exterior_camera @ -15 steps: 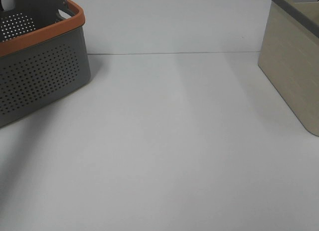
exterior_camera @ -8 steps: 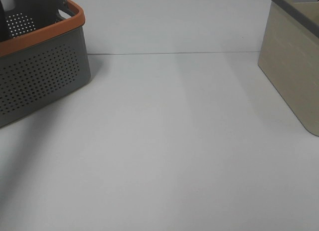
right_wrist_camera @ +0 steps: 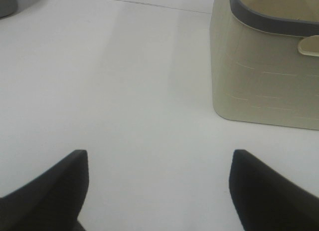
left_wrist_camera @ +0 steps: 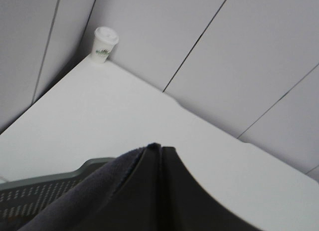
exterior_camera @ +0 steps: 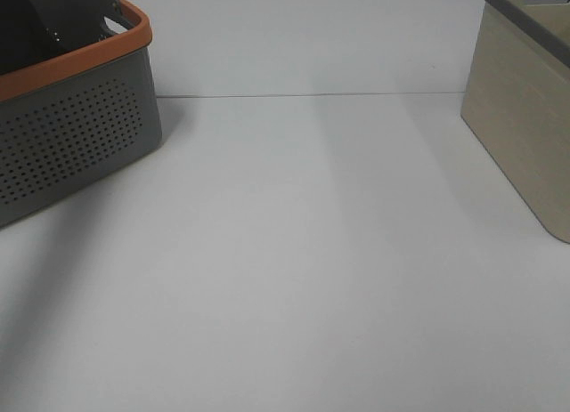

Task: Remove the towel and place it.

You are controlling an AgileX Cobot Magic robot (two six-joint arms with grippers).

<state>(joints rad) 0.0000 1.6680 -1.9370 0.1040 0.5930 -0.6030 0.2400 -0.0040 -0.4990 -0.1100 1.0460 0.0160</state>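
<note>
The high camera showed neither of my grippers plainly. It showed only a dark mass [exterior_camera: 20,25] in the far corner of the orange-rimmed grey basket [exterior_camera: 80,127], and I could not tell cloth from arm. My left wrist view was clearer: my left gripper [left_wrist_camera: 159,148] had its jaws pressed together, pinching the plush charcoal towel [left_wrist_camera: 79,198] just above the basket's perforated wall. A lidded paper cup [left_wrist_camera: 105,44] stood well apart at the table's corner. My right gripper [right_wrist_camera: 159,156] hung with jaws spread wide, holding nothing, over the white table [exterior_camera: 312,252] near the beige bin [right_wrist_camera: 259,76].
</note>
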